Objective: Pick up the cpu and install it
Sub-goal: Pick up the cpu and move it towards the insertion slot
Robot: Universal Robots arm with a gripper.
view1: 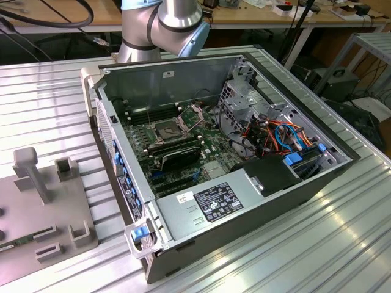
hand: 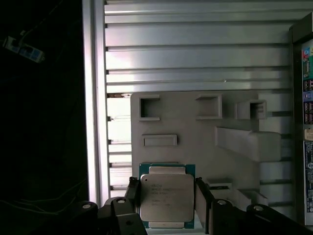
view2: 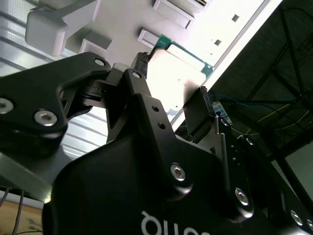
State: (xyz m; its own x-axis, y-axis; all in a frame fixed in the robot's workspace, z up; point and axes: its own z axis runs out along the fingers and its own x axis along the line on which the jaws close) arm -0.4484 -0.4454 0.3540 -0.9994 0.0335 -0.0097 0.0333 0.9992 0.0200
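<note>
The cpu [hand: 166, 197] is a flat square chip with a dull silver top and a green rim. It sits between my gripper's [hand: 166, 208] two black fingers, which press against its two opposite sides. In the second wrist view the cpu [view2: 186, 73] shows its bright top, held by the gripper [view2: 173, 76] over a grey fixture plate [view2: 122, 19]. The chip looks raised off that plate [hand: 195, 147]. In the exterior view the open socket [view1: 168, 129] lies on the motherboard inside the computer case, its metal bracket [view1: 194, 113] hinged up.
The open computer case [view1: 244, 201] lies on the ribbed metal table [view1: 342, 244], with drive cage and cables [view1: 275, 131] at the exterior view's right. The grey fixture plate [view1: 61, 207] with raised holders lies at the exterior view's left. The arm's base [view1: 165, 24] stands behind the case.
</note>
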